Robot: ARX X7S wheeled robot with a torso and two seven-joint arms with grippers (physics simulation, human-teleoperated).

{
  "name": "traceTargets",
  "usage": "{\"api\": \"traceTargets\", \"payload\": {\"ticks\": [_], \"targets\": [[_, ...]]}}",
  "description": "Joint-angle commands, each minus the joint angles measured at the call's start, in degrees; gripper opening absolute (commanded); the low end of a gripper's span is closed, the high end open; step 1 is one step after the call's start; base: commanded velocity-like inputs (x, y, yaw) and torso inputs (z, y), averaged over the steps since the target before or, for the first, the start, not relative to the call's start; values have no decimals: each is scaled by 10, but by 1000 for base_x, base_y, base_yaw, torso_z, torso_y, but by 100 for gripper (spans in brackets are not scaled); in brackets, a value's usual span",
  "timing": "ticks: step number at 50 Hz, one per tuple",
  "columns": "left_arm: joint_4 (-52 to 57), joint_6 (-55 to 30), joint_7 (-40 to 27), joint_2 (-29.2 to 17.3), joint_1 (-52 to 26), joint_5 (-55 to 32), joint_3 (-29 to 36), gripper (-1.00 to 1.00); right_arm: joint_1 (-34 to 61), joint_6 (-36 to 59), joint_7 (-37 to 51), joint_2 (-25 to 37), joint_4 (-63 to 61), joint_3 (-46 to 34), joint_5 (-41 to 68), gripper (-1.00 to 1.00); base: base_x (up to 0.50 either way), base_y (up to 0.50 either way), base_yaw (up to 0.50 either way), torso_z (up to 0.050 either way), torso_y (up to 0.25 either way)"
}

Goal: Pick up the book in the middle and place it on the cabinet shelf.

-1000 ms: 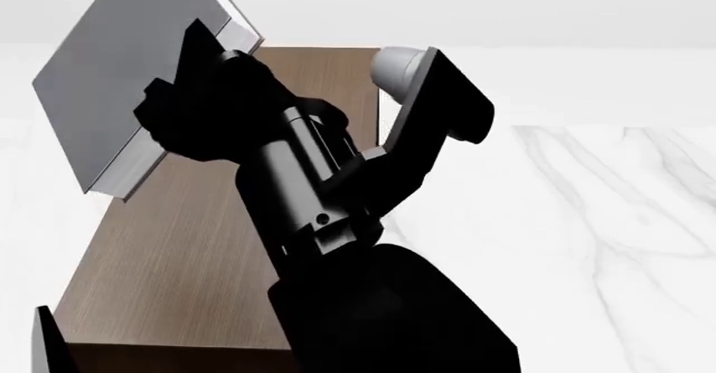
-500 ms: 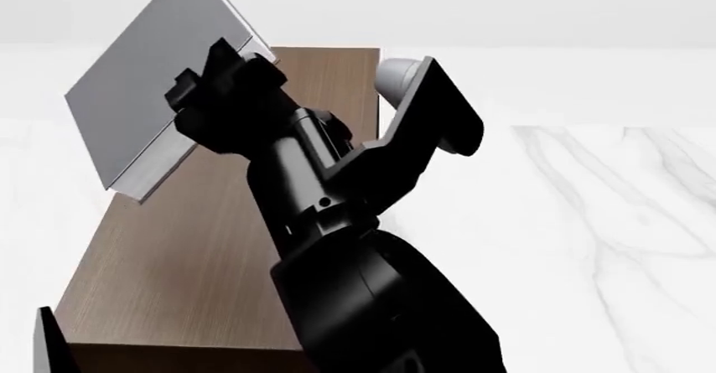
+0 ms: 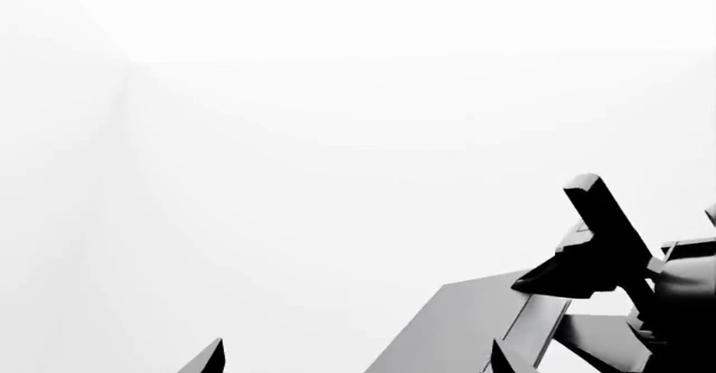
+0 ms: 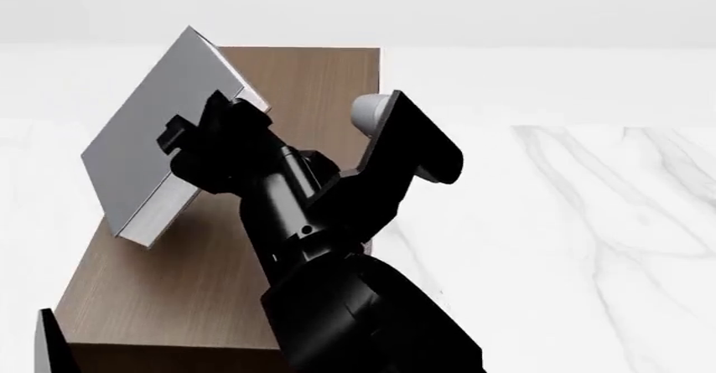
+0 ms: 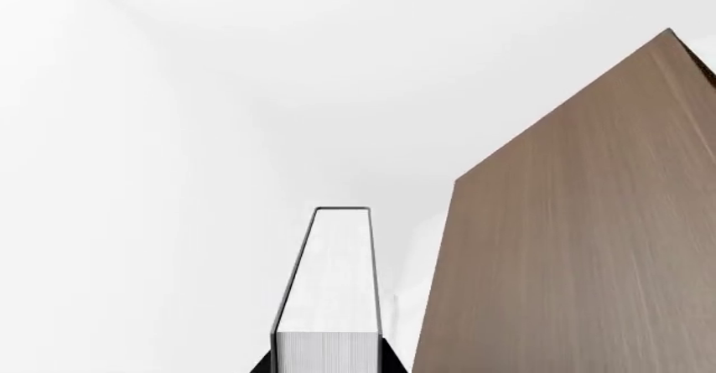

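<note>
Head view: the right gripper [image 4: 199, 142] pinched the grey hardcover book [image 4: 151, 134] along one edge. The black fingers [image 4: 179, 130] lay against the cover and the spine-side edge. The book was tilted, one corner raised toward the far wall. Its white page edges [image 4: 157, 214] faced down toward the near side. It was held over the left part of the cabinet's light brown top [image 4: 201, 281]. Whether the lowest corner touched the wood could not be told from this angle. The right arm [image 4: 335, 289] crossed the cabinet top diagonally from the near edge. A pale rounded part [image 4: 370, 109] sat on its upper bracket.

Right wrist view: the book [image 5: 330, 281] ran straight away from the camera. The page block [image 5: 328, 352] was nearest the lens, with dark gripper fingertips [image 5: 394, 365] just visible either side of it. The dark wood-grain cabinet [image 5: 571, 239] stood just beside the book, with a narrow strip of white background between them.

Left wrist view: mostly white wall. Two dark fingertips of the left gripper [image 3: 358, 360] showed, well apart, so spread and holding nothing. Beyond them were a grey slab, likely the book [image 3: 470, 331], and black parts of the other arm [image 3: 609, 256].

The floor [image 4: 582, 222] was white and marble-veined.
</note>
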Motion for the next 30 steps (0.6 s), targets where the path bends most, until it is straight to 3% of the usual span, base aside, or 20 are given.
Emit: {"api": "traceTargets", "payload": {"ticks": [1, 30], "targets": [[6, -4, -1, -2, 2, 1, 1, 100, -1, -12, -13, 6, 4, 1, -15, -100, 0, 0, 0, 0, 0], [-9, 3, -5, -1, -5, 0, 6, 100, -10, -26, -12, 20, 34, -19, -24, -100, 0, 0, 0, 0, 1]]}}
